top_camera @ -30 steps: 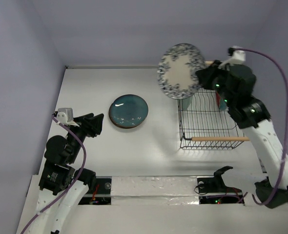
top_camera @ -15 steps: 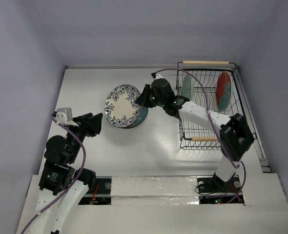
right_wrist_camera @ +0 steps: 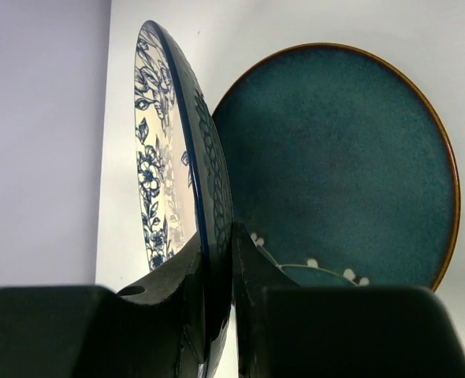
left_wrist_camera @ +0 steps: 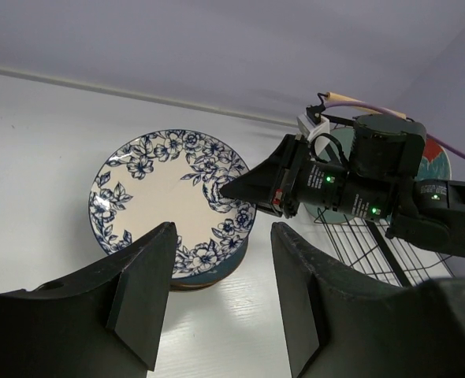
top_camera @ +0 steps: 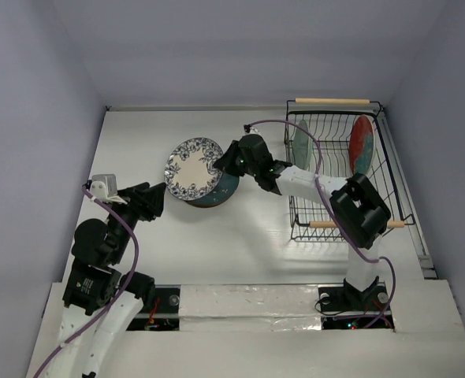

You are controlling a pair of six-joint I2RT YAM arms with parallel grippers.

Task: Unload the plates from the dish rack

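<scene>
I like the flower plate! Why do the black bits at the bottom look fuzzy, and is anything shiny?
Left wrist view: the left claw is too close to the camera, so it blurs; the flower plate is sharp. Right wrist view: the right claw, pinching that plate's rim, looks dark and soft, and the teal plate is shaded. Top view: the table has a pale sheen.

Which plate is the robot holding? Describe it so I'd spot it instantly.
Find the black wire dish rack on the right; just left of it a teal plate lies flat. Slanted over that, pinched by the right pincer, is the floral plate: the only white one, ringed with blue flowers.
</scene>
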